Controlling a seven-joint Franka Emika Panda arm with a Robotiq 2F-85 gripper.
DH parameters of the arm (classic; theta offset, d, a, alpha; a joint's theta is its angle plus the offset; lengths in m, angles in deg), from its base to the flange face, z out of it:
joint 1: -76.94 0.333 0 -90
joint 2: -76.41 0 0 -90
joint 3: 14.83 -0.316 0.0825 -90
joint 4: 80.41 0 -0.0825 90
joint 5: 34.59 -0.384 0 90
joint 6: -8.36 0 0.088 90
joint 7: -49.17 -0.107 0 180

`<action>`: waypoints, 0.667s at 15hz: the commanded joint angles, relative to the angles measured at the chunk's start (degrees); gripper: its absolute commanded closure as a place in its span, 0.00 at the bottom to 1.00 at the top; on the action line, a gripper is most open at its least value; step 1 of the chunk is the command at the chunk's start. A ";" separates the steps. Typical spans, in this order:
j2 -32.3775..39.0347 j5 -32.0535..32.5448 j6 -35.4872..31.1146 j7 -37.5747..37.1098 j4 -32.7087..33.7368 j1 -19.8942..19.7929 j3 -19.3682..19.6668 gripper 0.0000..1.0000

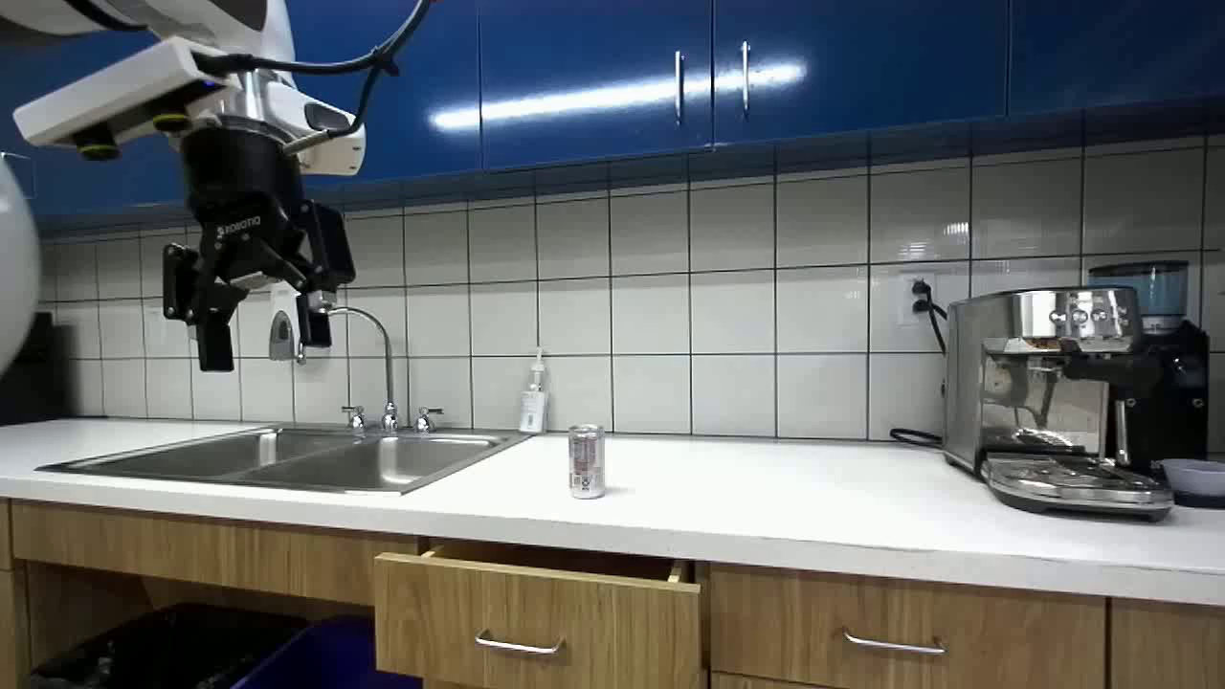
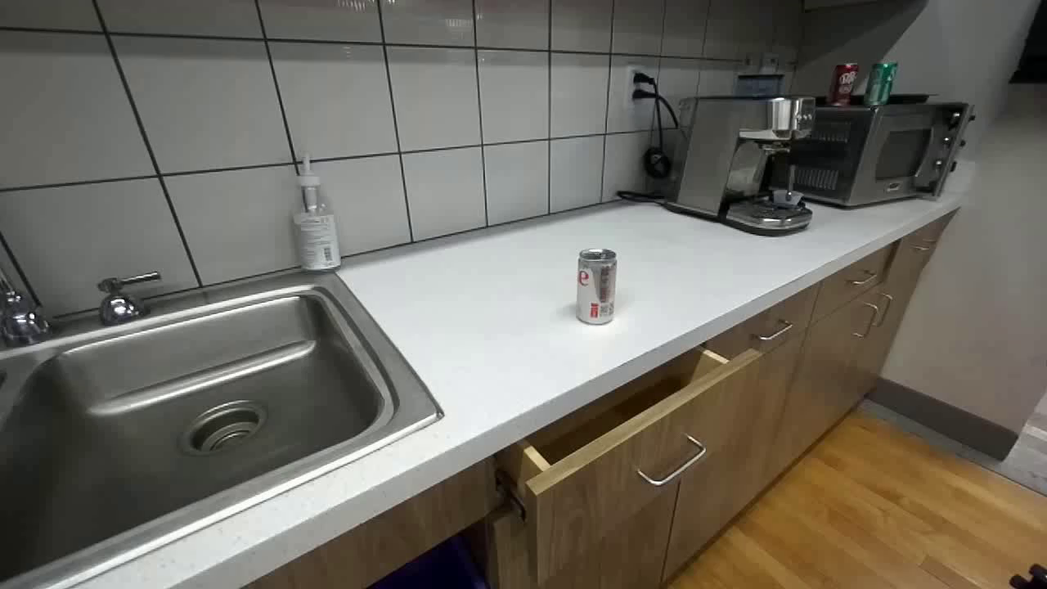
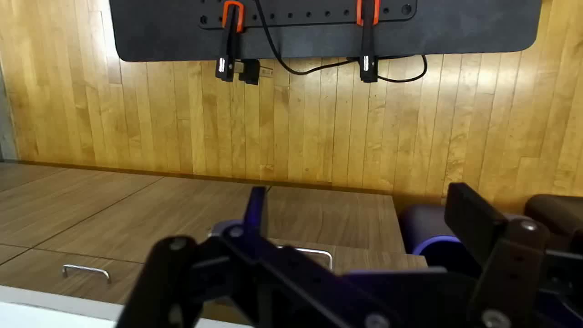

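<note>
jaws apart, empty; can at their four o'clock in an exterior view. free-air step, likely; contact needs descent.

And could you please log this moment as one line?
gripper: open, holding nothing | can: upright on countertop | drawer: partly open | pump bottle: near sink

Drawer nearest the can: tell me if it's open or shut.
Open: the drawer juts out past the counter, its inside showing in both exterior views.
</note>
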 commanded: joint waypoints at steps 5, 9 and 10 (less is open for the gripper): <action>0.69 1.45 -0.57 1.30 0.28 -0.06 2.01 0.00; 2.56 2.21 -3.29 3.94 0.48 -0.56 5.21 0.00; 3.21 1.77 -4.19 4.37 0.65 -0.46 5.93 0.00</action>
